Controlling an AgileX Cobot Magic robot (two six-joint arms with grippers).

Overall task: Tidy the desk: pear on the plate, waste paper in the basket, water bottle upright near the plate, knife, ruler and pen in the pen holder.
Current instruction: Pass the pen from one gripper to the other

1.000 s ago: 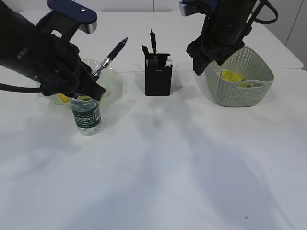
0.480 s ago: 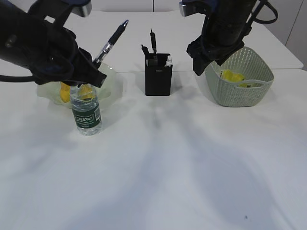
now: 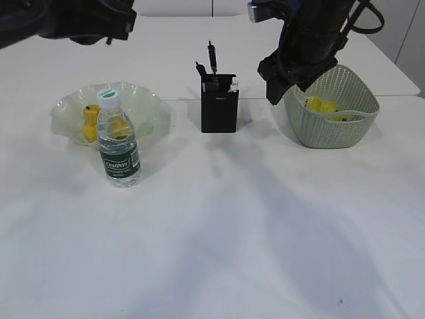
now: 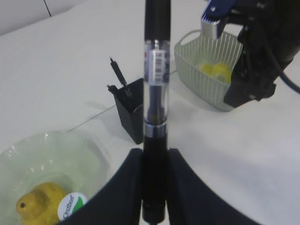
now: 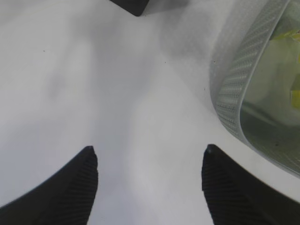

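**White desk, two arms, pen in hand**

Surface: the desk (image 3: 219,232), a plain white tabletop with a thin seam running across behind the objects.

Left gripper (image 4: 154,161): clenched on a pen (image 4: 155,93), the two dark fingers (image 4: 126,187) pressing its lower barrel from either side. The pen stands up the middle of the left wrist view, black at both ends, clear in the middle with a barcode sticker. Below and beyond it lie the plate, the pen holder and the basket, all well apart from the pen.

Right gripper (image 5: 147,173): released, jaws wide apart with nothing between them, hanging over bare desk just beside the basket (image 5: 243,89) wall.

Other items, exterior view:
- Plate (image 3: 143,100), pale green with a ruffled rim, at left; the pear (image 3: 89,121) lies in it.
- Water bottle (image 3: 119,146), upright, green label and white cap, just in front of the plate.
- Pen holder (image 3: 219,109), black and square, at centre, with dark tools sticking up out of it; what they are cannot be told.
- Basket at right, holding the waste paper (image 3: 320,105).

View differences: the exterior view shows the left gripper at its top edge, with only a bit of the pen poking out below it; the left wrist view alone shows the grasp. The right wrist view alone shows the right jaws parted.
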